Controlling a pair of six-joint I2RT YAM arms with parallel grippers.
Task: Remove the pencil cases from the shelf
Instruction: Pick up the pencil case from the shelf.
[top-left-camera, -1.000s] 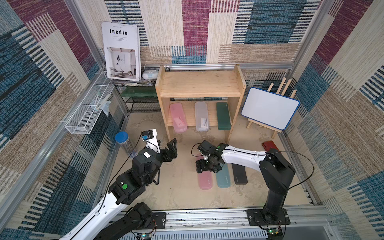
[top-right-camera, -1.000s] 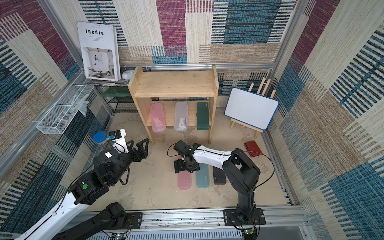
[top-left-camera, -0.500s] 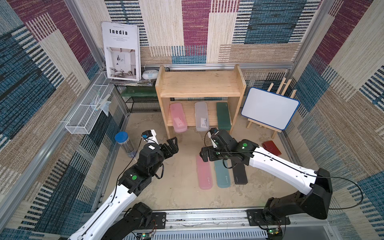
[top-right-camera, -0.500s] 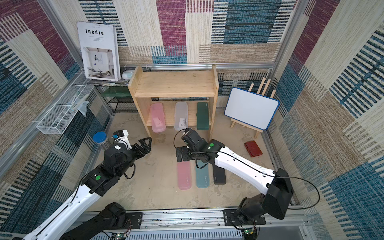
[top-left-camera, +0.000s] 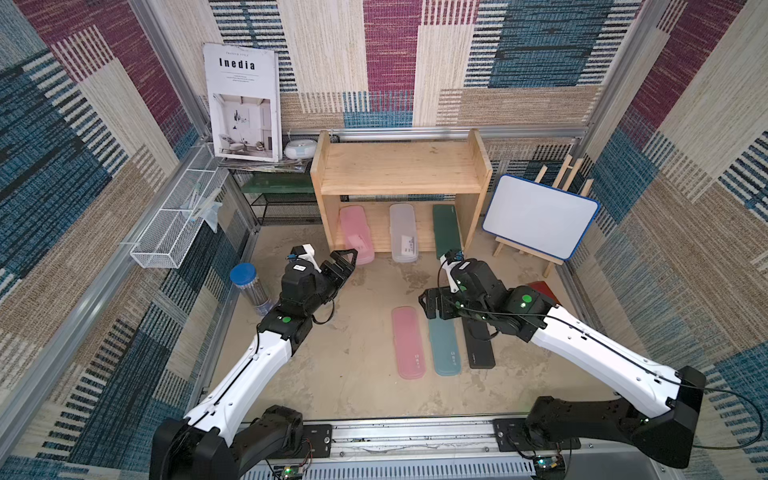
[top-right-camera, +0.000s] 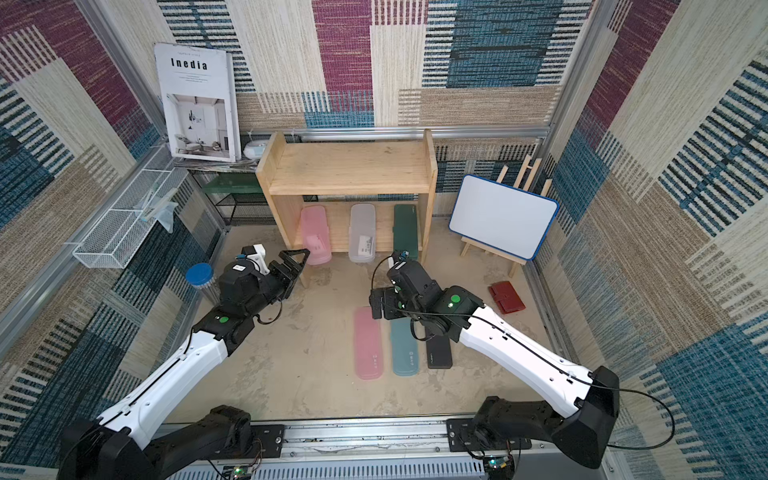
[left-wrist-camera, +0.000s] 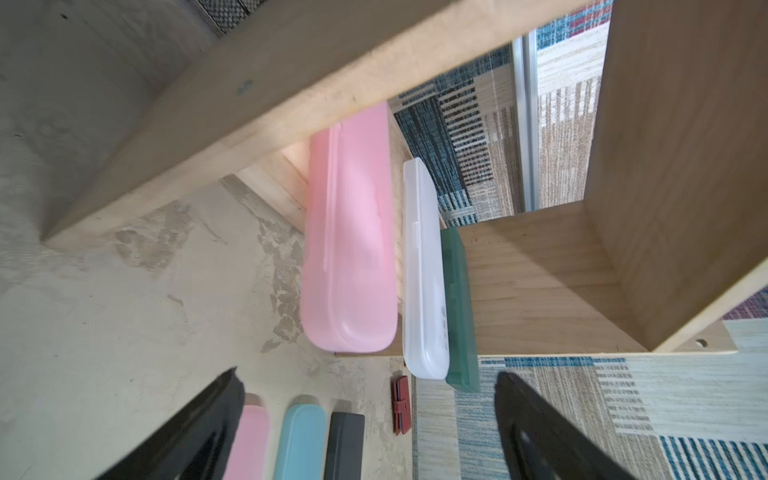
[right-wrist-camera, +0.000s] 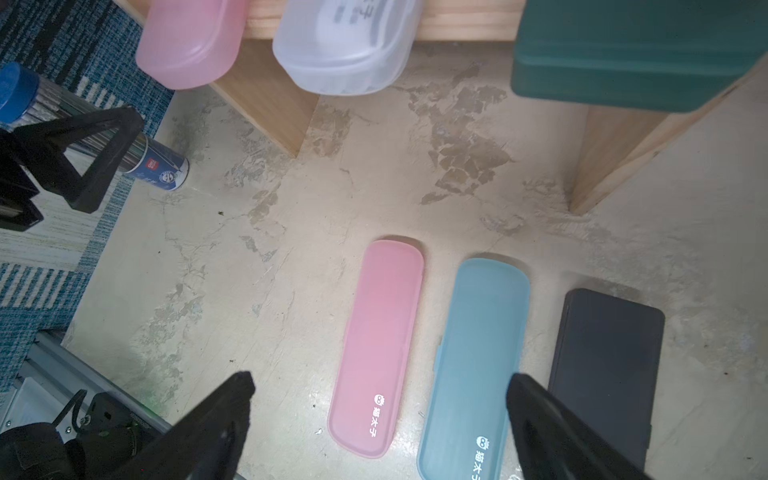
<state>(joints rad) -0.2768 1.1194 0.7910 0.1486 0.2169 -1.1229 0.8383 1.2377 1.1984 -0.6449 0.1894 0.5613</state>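
Ahead of left claw (top-left-camera: 351, 264): shelf (top-left-camera: 401, 168), three shelved cases (top-left-camera: 402, 232) on lower tier. Beneath right claw (top-left-camera: 430, 306): three floor cases (top-left-camera: 444, 349).

three cases (top-left-camera: 402, 232) on shelf (top-left-camera: 399, 168), three off

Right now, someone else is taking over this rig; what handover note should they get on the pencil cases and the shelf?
Left gripper: open, empty, pointed at the front end of the shelved pink case.
Right gripper: open, empty, above the shelf-side ends of the removed cases.
Done: removed pink case, light blue case and black case lie side by side on the table, in front of the shelf.
Left: shelved pink case, frosted case and dark green case, on the lower tier, front ends overhanging.
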